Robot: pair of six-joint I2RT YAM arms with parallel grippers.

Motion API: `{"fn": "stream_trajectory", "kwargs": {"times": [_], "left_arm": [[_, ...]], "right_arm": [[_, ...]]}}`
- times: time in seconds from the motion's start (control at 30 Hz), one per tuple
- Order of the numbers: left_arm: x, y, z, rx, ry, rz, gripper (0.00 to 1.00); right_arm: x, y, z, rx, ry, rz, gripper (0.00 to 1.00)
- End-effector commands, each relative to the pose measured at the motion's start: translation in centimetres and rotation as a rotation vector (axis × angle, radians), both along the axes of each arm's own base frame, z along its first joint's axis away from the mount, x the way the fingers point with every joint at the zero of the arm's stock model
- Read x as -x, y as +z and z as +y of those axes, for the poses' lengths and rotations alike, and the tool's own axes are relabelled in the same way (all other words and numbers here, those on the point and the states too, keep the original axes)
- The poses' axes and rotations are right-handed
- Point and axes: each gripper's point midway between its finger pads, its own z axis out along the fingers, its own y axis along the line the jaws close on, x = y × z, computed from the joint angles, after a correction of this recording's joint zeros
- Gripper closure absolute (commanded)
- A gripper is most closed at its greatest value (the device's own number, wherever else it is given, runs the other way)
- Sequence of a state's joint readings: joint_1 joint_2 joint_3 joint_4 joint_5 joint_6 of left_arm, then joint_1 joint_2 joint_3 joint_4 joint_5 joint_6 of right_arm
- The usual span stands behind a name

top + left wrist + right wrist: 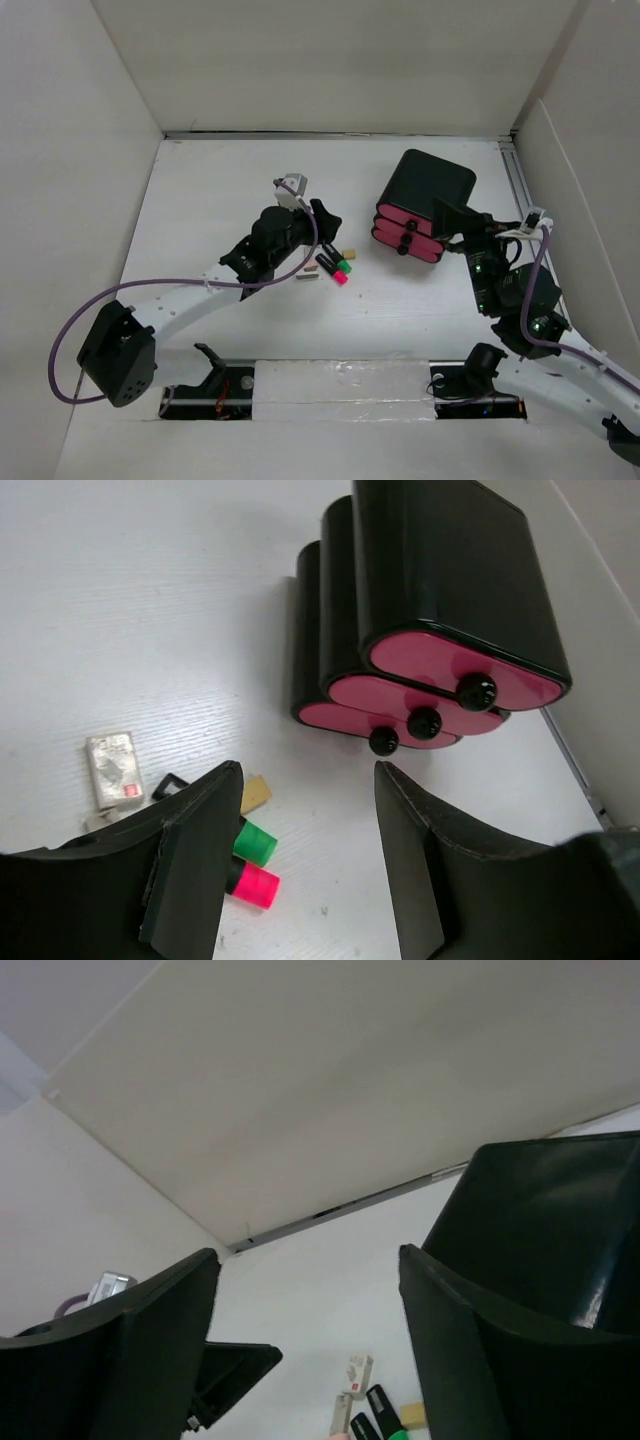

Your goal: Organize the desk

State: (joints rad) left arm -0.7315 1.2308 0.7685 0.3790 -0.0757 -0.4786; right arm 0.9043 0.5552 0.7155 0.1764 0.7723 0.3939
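Desk [210,200]: white top, spread beneath everything.
Left gripper [308,865]: fingers apart, empty, near green-capped marker [256,843] and pink-capped marker [254,886].
Right gripper [310,1350]: fingers apart, empty, beside cabinet [428,185].
Cabinet: black, three pink drawers, right of centre.

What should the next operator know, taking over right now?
Left end effector: open, empty, hovering over the loose items.
Right end effector: open, empty, beside the black cabinet.
On the desk: green-capped marker, pink-capped marker, tan block and small white packet, all loose near the cabinet.
Done: nothing visibly stowed; the three pink drawers look shut.
Left: likely every loose item still needs picking up and putting away.
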Motion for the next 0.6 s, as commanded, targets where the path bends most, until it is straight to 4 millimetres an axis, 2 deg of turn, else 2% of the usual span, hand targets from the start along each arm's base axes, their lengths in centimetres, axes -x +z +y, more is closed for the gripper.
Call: {"fn": "stream_trajectory", "kwargs": {"times": [0.0,0.03,0.1,0.17,0.2,0.27,0.3,0.33,0.4,0.43,0.5,0.57], "left_arm": [[1.0,4.8,-2.5,0.085,-0.095,-0.127,0.49],[1.3,5.0,-2.8,0.085,-0.099,-0.137,0.48],[1.8,5.7,-3.8,0.099,-0.133,-0.151,0.48],[1.9,6.0,-5.0,0.092,-0.157,-0.154,0.58],[2.9,6.0,-6.2,0.083,-0.183,-0.154,0.6],[3.0,6.1,-7.6,0.049,-0.178,-0.174,0.68],[3.6,5.6,-9.1,0.018,-0.196,-0.164,0.76],[4.0,6.0,-10.1,0.023,-0.216,-0.167,0.8],[4.3,4.9,-11.2,-0.036,-0.203,-0.156,0.85],[4.8,4.5,-12.6,-0.053,-0.22,-0.155,0.85],[4.7,4.0,-13.4,-0.069,-0.223,-0.145,0.82],[4.9,3.6,-14.8,-0.079,-0.246,-0.128,0.72]], "right_arm": [[0.7,4.2,-0.2,-0.064,0.026,-0.095,0.26],[0.8,4.7,-0.2,-0.067,0.031,-0.109,0.32],[1.2,6.3,-0.2,-0.048,0.046,-0.146,0.73],[1.6,8.1,-0.5,-0.044,0.042,-0.185,1.0],[1.5,8.5,-0.9,-0.024,0.02,-0.19,1.0],[1.3,8.7,-1.1,0.007,-0.003,-0.177,1.0],[1.5,9.3,-1.8,-0.003,-0.015,-0.164,1.0],[1.6,9.4,-1.9,-0.005,-0.015,-0.166,1.0],[1.6,8.6,-1.9,-0.001,-0.016,-0.162,1.0],[1.6,8.6,-2.0,-0.009,-0.017,-0.165,1.0],[1.7,8.3,-2.2,-0.008,-0.021,-0.166,0.95],[1.8,8.2,-2.6,0.005,-0.036,-0.162,0.89]]}}
